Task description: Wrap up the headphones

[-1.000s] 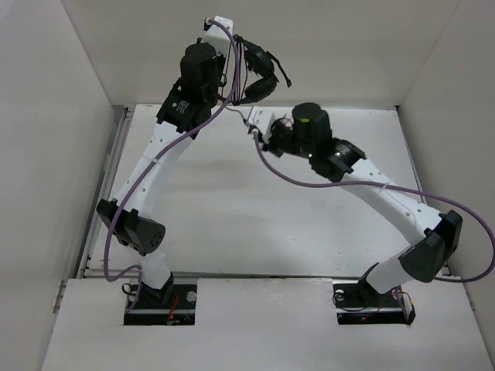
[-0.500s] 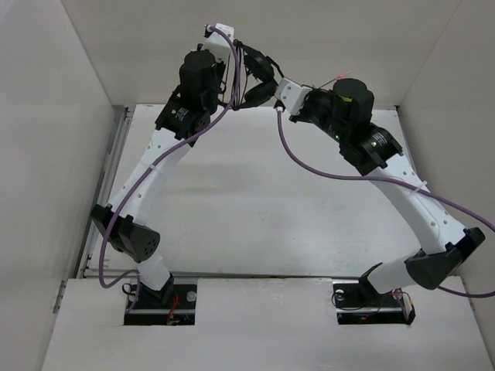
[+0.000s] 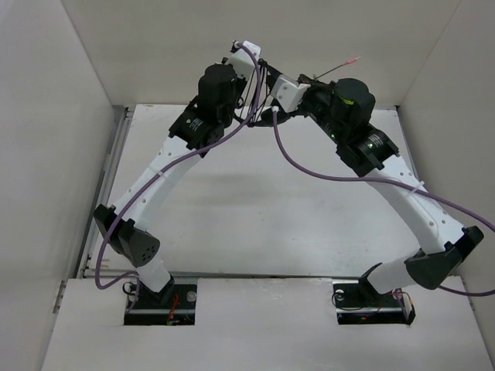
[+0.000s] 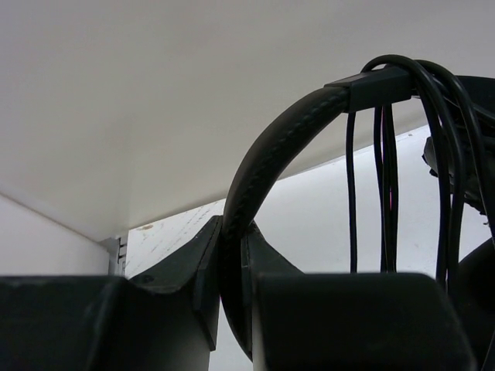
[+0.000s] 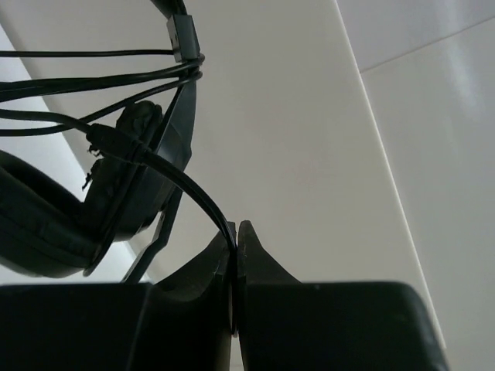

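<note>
The black headphones hang in the air at the back of the cell. My left gripper (image 4: 232,229) is shut on the padded headband (image 4: 267,158). Several turns of the thin black cord (image 4: 384,166) loop over the headband's end, and an earcup (image 4: 473,274) shows at the right edge. My right gripper (image 5: 235,229) is shut on the cord (image 5: 186,185), which runs up to the turns round the slider (image 5: 182,62) beside an earcup (image 5: 116,197). In the top view both grippers meet (image 3: 263,71) (image 3: 280,83) and hide the headset. The reddish wire tip (image 3: 351,60) sticks out to the right.
White walls (image 3: 155,46) close the cell at the back and on both sides. The white table (image 3: 255,209) lies well below the raised grippers. Purple cables (image 3: 309,168) hang from both arms.
My right arm rose from lower down and closed in on the headphones. My left arm moved right with the headset. The reddish cord tip now points up and to the right.
</note>
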Available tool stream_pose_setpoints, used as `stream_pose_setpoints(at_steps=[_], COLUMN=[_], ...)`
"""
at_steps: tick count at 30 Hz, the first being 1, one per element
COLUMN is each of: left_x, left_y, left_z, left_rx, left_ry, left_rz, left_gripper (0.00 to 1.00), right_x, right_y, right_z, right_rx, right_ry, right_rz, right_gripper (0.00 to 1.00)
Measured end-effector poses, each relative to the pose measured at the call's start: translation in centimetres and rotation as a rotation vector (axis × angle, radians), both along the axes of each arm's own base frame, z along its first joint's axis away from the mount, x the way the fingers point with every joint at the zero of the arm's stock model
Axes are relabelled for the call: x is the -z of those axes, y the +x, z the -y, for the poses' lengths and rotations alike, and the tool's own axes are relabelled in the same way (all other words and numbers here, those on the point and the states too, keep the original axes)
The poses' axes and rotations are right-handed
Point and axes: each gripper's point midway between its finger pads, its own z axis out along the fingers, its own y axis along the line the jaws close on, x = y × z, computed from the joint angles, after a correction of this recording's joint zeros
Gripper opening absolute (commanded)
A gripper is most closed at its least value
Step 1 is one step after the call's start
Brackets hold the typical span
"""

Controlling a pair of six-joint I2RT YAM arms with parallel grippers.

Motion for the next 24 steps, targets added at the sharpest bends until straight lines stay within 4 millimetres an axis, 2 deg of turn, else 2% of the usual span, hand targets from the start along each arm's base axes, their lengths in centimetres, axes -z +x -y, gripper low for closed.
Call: stream_pose_setpoints(at_steps=[4,12,20,24], left_x=[-0.3,0.1,0.5,1.0], left_y=[0.3,0.3,-0.5,-1.2], left_z=[-0.8,-1.7,-0.2,1.3], left_rx=[-0.015,-0.028,0.024,0.073], left_ry=[0.0,-0.014,-0.027,-0.023], left_rz=[0.004,0.001,-0.006,-0.019], left_gripper=[0.0,0.0,0.0,0.0], right_x=[-0.2,-0.4,-1.0,-1.3], right_y=[0.4,2.8,3.4,3.4], right_z=[-0.1,2.6,3.4,3.3], right_rx=[0.017,0.109,0.135,0.129], right_ry=[-0.013,-0.013,-0.001,0.005], right_rz=[0.042,0.077,0.104,0.113], right_gripper=[0.0,0.0,0.0,0.01])
